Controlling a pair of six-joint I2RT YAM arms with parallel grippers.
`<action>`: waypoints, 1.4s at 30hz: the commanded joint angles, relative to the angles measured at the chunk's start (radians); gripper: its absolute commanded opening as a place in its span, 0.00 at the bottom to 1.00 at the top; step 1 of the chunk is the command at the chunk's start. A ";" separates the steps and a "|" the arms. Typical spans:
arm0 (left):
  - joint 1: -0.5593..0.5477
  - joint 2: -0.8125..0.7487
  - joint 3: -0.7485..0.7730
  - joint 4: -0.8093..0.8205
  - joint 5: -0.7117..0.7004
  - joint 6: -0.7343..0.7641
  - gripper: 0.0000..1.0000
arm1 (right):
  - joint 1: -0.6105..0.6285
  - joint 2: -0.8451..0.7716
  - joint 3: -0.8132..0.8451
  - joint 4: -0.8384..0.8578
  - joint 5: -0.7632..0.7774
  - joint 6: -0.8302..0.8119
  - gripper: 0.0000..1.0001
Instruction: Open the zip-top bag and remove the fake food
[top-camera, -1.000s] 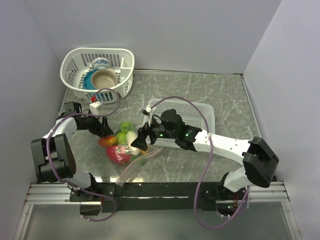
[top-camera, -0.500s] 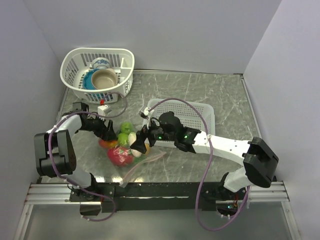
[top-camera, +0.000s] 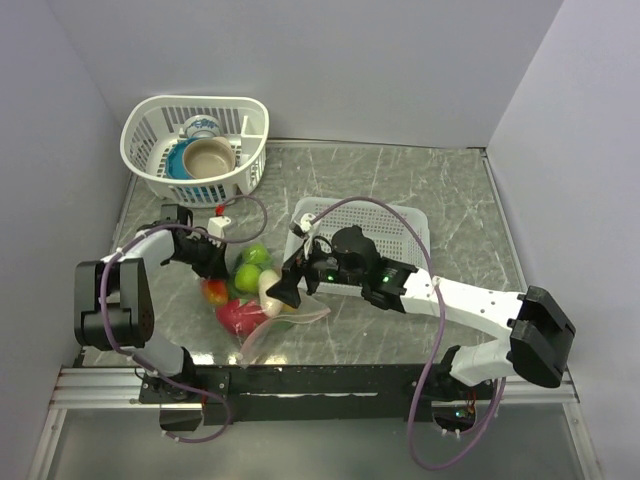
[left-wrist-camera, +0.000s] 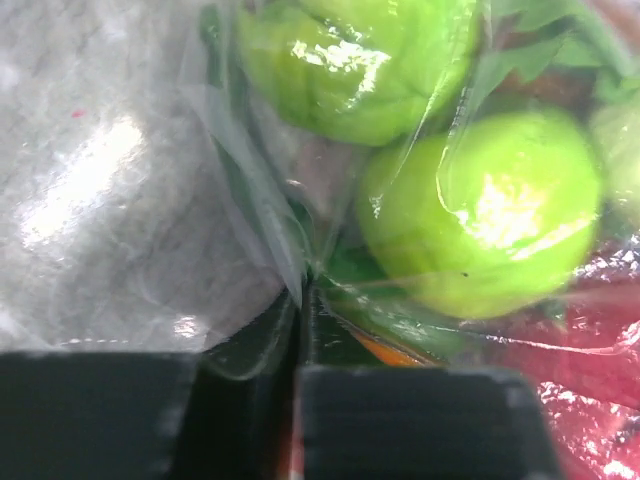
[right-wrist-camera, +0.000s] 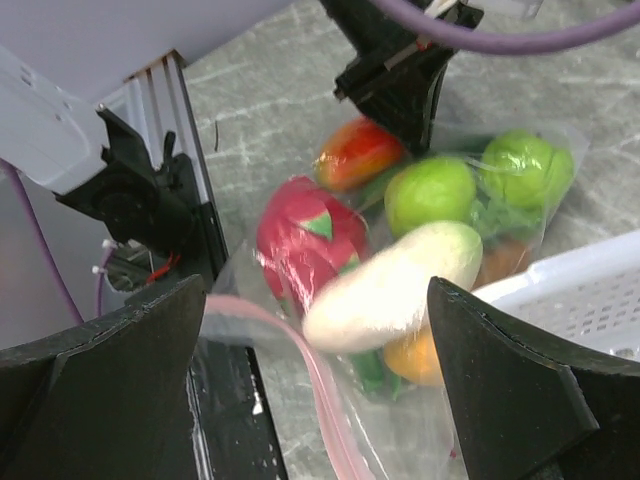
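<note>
The clear zip-top bag (top-camera: 262, 322) lies on the table with its pink zipper strip (right-wrist-camera: 322, 400) toward the near edge. Inside are fake food pieces: a pink-red dragon fruit (right-wrist-camera: 300, 232), a white oblong (right-wrist-camera: 392, 284), two green rounds (right-wrist-camera: 430, 192) (left-wrist-camera: 480, 225), a red-orange piece (right-wrist-camera: 358, 152) and an orange one (right-wrist-camera: 425, 362). My left gripper (top-camera: 214, 267) (left-wrist-camera: 300, 335) is shut, pinching a fold of the bag's plastic at its far left end. My right gripper (top-camera: 284, 292) (right-wrist-camera: 315, 300) hangs open well above the white oblong and dragon fruit, touching nothing.
A round white basket (top-camera: 250, 120) with bowls and a cup stands at the back left. A rectangular white mesh basket (top-camera: 408, 228) sits under my right arm, close beside the bag. The metal rail (top-camera: 330, 381) runs along the near edge.
My left gripper moved down at the bag's left end and closed on the plastic. The right gripper shifted slightly and stayed open above the food.
</note>
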 joint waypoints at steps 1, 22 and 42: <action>0.009 0.052 0.019 -0.002 -0.153 0.031 0.02 | 0.005 -0.036 -0.024 0.043 0.012 0.001 1.00; 0.317 -0.220 0.076 -0.062 -0.332 0.164 0.02 | 0.103 0.249 0.144 0.006 0.081 0.017 1.00; 0.316 -0.143 0.076 0.020 -0.355 0.124 0.03 | 0.134 0.435 0.209 0.041 0.196 0.036 0.65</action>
